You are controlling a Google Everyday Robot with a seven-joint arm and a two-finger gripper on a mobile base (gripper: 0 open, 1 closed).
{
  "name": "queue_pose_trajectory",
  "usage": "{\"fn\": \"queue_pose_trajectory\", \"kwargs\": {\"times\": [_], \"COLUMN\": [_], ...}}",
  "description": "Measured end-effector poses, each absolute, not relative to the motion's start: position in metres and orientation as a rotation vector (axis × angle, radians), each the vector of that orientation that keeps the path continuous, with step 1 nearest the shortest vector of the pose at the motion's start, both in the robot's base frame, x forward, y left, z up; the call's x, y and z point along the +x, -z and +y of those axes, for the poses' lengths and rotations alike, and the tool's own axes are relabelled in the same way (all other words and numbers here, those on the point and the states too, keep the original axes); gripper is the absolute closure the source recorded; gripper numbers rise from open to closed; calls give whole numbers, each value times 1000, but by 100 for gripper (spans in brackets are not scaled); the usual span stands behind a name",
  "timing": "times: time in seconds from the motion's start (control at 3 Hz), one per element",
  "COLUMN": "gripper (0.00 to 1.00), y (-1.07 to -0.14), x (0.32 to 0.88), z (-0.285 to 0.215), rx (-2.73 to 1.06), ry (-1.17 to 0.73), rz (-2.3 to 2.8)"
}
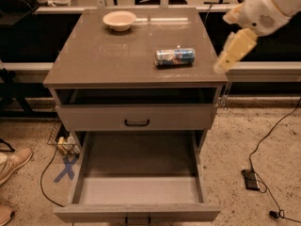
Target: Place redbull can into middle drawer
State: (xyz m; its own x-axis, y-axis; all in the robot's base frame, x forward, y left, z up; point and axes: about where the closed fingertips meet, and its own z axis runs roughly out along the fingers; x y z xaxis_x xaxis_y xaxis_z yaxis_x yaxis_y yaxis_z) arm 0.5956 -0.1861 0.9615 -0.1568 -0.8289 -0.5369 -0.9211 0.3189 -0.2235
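The redbull can (pixel 175 57) lies on its side on the grey cabinet top (pixel 108 55), right of centre. The middle drawer (pixel 136 212) is pulled fully out at the bottom of the cabinet. Its pale grey floor (pixel 141 188) is bare. My gripper (pixel 233 51), pale beige at the end of the white arm (pixel 265 6), hangs at the right edge of the cabinet top. It is a short way right of the can and does not touch it.
A beige bowl (pixel 119 20) stands at the back of the top. The shallower drawer front with a black bar handle (pixel 137 123) sits above the open drawer. Cables and a power brick (pixel 251 179) lie on the floor at right, a shoe (pixel 11 164) at left.
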Motion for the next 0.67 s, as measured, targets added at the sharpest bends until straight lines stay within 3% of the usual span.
{"fn": "queue_pose_trajectory", "kwargs": {"times": [0.67], "gripper": [0], "y": [-929], "x": [704], "z": [-143], "rx": [-1514], "ry": [-252], "rz": [2027]}}
